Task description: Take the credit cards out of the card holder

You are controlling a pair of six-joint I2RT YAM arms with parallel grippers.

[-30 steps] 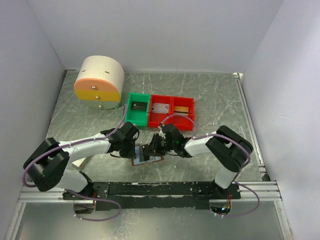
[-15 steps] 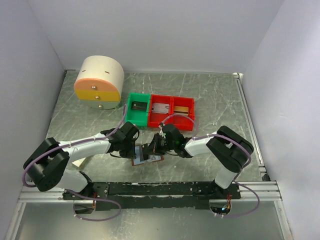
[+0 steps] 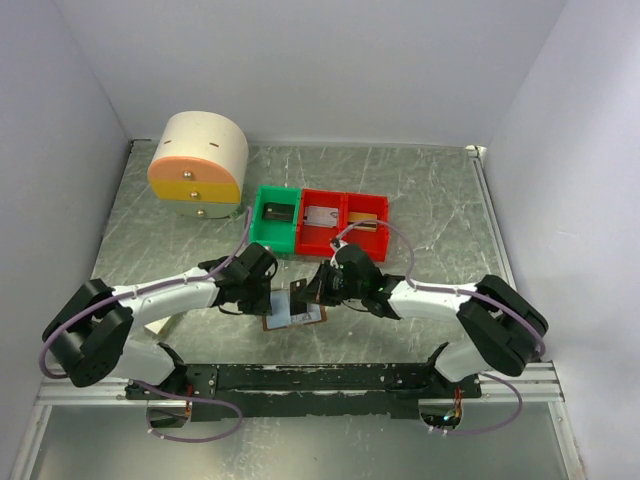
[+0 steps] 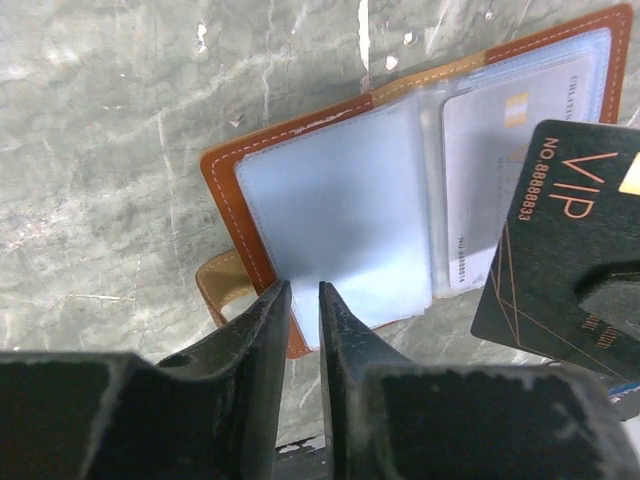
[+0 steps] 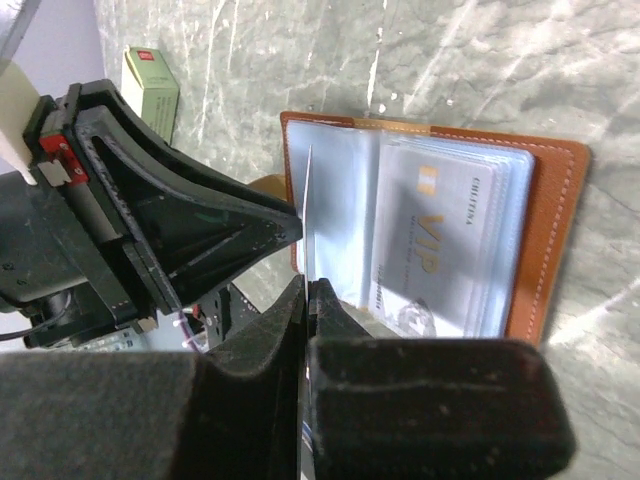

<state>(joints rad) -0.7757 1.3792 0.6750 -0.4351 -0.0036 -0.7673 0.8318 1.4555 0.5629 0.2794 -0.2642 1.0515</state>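
White walls close in a grey marbled table [image 3: 420,190]. At its far left stands a rounded cream drawer unit [image 3: 198,158], and beside that a green bin [image 3: 262,225] joined to a red bin [image 3: 372,246]; small things lie in them, too small to name.

Both arms reach in to the near middle of the table, where the holder [image 4: 330,190] lies open and flat, brown outside with two pale-blue panels up. Its tab [image 4: 215,280] sticks out from the left cover's edge. A white VIP card [image 4: 490,180] sits in the right panel's clear sleeve.

The left gripper [image 4: 300,300] comes down at the outer edge of the left panel. Its fingers stand a narrow slit apart, with the blue panel showing through the slit. I cannot tell whether they nip that edge or only rest against it.

The right gripper [image 5: 306,290] has its fingers pressed together on a black VIP card [image 4: 560,230]. That card is out of the sleeves, tilted, and hangs over the holder's right half. From the right wrist it shows only edge-on, as a thin pale line rising from the fingertips.

A small box [image 5: 152,95] stands on the table behind the left gripper, apart from the holder.
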